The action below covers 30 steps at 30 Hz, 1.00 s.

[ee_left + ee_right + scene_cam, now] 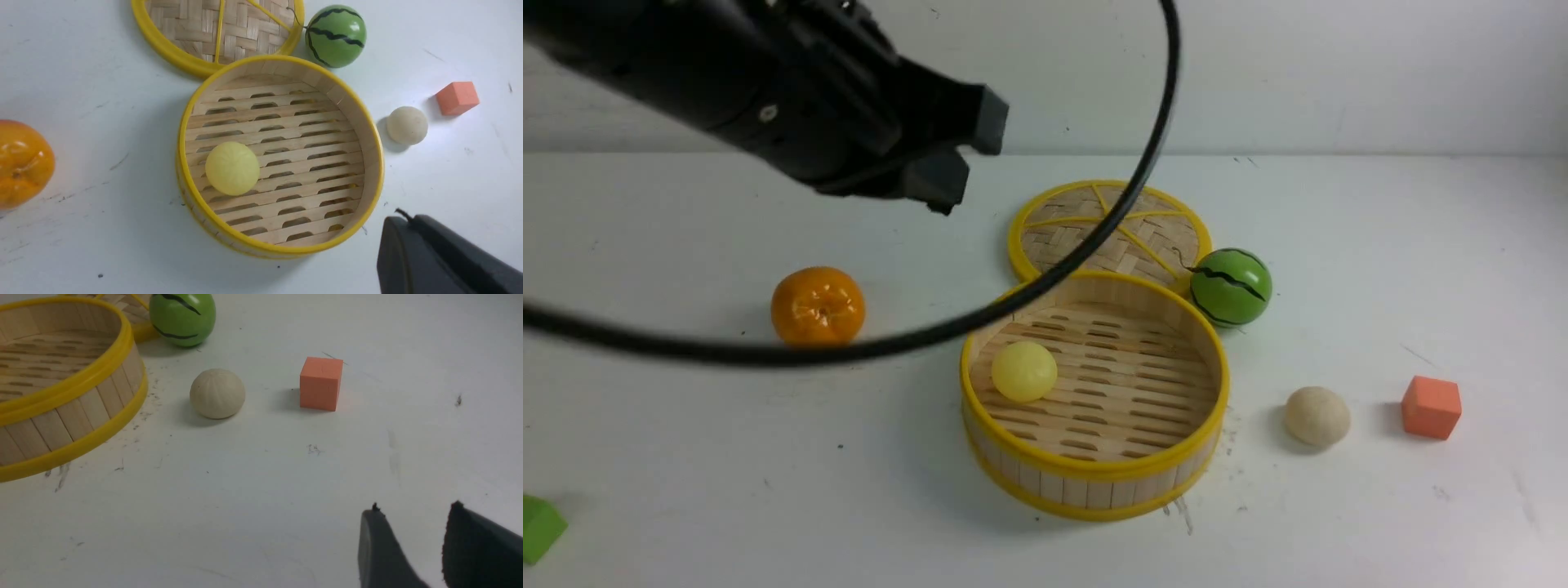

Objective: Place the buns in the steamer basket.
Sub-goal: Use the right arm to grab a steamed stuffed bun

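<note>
The steamer basket [1094, 472] stands at the table's middle, and shows in the left wrist view [369, 122] and the right wrist view [73, 386]. The pale yellow bun [1023, 371] lies inside it on the slatted floor, near its left wall [232, 168]. The cream-beige bun [1316, 416] lies on the table to the right of the basket [407, 125] [217, 393]. My left gripper [964, 155] hangs high above the table, up and left of the basket, shut and empty [408, 222]. My right gripper [412, 516] is open, empty, low over the table, short of the cream bun.
The woven lid [1111, 229] lies flat behind the basket. A green striped ball [1230, 287] sits at the lid's right. An orange [818, 305] lies left of the basket. A salmon cube [1431, 407] sits right of the cream bun. A green block [539, 527] lies at front left. A black cable [1094, 237] loops across the view.
</note>
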### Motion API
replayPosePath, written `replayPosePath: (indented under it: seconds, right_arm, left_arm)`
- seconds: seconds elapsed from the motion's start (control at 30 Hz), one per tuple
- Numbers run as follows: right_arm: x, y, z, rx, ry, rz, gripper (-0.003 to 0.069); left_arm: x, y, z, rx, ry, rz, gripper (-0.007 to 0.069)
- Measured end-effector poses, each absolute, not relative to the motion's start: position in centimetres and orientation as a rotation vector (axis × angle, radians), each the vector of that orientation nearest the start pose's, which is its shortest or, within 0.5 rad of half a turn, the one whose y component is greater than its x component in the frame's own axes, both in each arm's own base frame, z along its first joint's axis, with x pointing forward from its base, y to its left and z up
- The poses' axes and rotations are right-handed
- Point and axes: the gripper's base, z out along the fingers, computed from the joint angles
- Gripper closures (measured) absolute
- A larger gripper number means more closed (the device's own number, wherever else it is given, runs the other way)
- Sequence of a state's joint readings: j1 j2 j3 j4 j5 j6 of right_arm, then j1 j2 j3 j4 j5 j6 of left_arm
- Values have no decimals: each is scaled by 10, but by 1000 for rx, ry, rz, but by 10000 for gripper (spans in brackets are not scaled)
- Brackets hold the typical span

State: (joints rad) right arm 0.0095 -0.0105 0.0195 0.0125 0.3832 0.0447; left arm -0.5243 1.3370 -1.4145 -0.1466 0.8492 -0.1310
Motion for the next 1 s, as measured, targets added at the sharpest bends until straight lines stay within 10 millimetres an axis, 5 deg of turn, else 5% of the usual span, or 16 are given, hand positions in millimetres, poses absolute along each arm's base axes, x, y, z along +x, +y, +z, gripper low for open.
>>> replayPosePath:
  seconds: [0.4,0.67,1.0]
  right_arm:
    - [52,2,174,71,1865,97,418]
    - [54,9,177,231,1798,333,418]
    - [56,9,193,443,1600,562,418]
  left_arm:
    - [97,-71,324,277,1997,-694,638]
    - [61,-45,259,205,1840,-725,638]
    - [56,-41,252,186,1769,-734,638]
